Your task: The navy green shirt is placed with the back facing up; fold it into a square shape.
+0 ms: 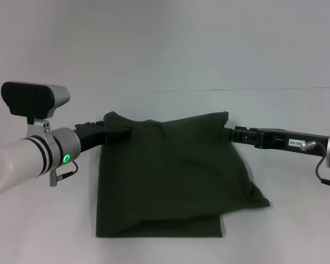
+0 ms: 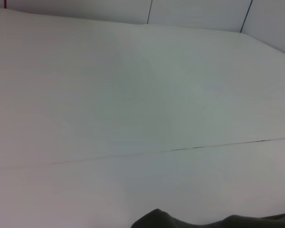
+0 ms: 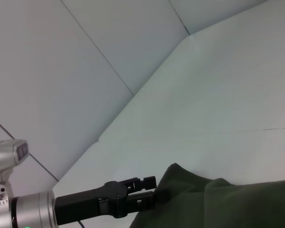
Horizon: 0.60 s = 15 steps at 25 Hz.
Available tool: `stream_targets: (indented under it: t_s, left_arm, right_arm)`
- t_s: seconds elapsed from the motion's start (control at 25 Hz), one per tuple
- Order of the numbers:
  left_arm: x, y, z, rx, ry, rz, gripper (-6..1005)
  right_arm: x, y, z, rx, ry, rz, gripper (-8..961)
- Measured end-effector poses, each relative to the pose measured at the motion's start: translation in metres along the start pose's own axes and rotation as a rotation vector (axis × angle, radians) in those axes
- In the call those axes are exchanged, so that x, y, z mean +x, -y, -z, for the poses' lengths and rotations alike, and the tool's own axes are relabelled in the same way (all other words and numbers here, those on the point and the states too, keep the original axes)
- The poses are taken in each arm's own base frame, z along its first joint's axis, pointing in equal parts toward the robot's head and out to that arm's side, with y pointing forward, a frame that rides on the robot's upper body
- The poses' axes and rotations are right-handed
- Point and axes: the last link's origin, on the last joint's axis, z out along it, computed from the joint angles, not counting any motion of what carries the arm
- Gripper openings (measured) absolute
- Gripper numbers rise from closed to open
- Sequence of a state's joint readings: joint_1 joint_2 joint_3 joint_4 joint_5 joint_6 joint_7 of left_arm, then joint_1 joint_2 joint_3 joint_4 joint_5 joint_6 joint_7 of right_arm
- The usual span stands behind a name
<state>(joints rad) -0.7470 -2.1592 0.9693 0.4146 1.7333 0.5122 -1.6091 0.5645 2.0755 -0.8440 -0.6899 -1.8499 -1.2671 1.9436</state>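
Left gripper (image 1: 121, 133) clamped on navy green shirt (image 1: 170, 176) top edge | right gripper (image 1: 231, 133) likewise, fingertips hidden | lettering unseen | arm label illegible

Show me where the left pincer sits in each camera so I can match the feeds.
Head view: left pincer clamps the navy green shirt's upper left corner.
Left wrist view: pincer not in it; only a shirt edge.
Right wrist view: left pincer low, gripping the corner.
Shared landmark: that held shirt corner.
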Motion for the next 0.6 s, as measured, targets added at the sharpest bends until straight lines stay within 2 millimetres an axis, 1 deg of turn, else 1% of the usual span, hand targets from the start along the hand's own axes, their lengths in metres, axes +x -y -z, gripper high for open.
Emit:
stream_targets:
  t_s: [0.16,0.4,0.6]
  left_arm:
    - [-0.0005,-0.0002,0.0001,-0.001,0.001,-0.001,826]
    - [-0.0020,0.0004,0.0005,0.002,0.001,-0.036,718]
    - [-0.0011,0.0024,0.0014,0.009,-0.008,-0.029,610]
  right_arm:
    - [-0.0001,0.0000,0.0001,0.000,0.000,0.000,724]
    - [-0.0005,0.0001,-0.0001,0.001,0.001,0.001,724]
    - [-0.0013,-0.0002,-0.0004,0.000,0.002,0.003,724]
